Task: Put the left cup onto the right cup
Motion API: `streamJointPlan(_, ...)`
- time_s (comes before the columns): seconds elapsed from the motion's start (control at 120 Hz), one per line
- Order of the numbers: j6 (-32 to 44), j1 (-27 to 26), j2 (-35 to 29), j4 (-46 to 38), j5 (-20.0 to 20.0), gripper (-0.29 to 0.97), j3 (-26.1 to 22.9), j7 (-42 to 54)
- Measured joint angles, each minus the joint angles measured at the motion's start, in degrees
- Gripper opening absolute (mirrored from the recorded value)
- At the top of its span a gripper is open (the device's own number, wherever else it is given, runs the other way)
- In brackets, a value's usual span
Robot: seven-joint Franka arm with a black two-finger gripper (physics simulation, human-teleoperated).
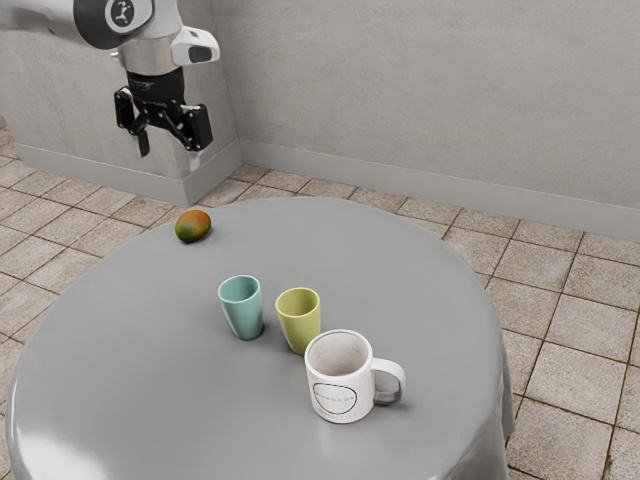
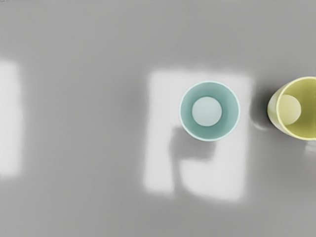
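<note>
A round table [image 1: 120, 380] draped in grey cloth is being used as the work surface, and everything on it is being shown free of any grip. The silver-and-white Franka arm [image 1: 130, 20] is being held high, well above the tapered teal plastic cup [image 1: 241, 306] [image 2: 210, 111] and toward the exterior view's left of it. Its black two-finger gripper [image 1: 170, 148] is being pointed downward with the fingers spread apart and nothing between them. Such height is judged to be serving an overview of the layout ahead of any descent.

The white ceramic mug [image 1: 340, 378] with a handle is being shown near the teal cup, beyond the second cup toward the exterior view's right and nearer the camera. It is judged to be no part of the task.

The teal cup, taken to be the left cup, is being seen standing on the table mouth-up. In the wrist view it is being looked into straight down its opening, which suggests the hand is being lined up roughly over it. The tapered yellow-green plastic cup [image 1: 298, 319] [image 2: 296, 108], taken to be the right cup, is being seen just beside the teal cup, not touching it. It is also mouth-up, so the teal cup could be set down onto it.

A small red-and-green mango-like fruit [image 1: 193, 226] is being shown well apart from the teal cup, on the arm's side. No grasp is yet being made.
</note>
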Motion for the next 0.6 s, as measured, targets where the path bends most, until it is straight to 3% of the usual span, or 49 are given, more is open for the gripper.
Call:
streamJointPlan(0.208,2.12,-0.62,0.93,-0.59,0.19,0.68,-0.78,0.82)
streamJointPlan(0.6,14.55,-0.7,2.22,-11.0,0.0,0.68,-0.76,1.11)
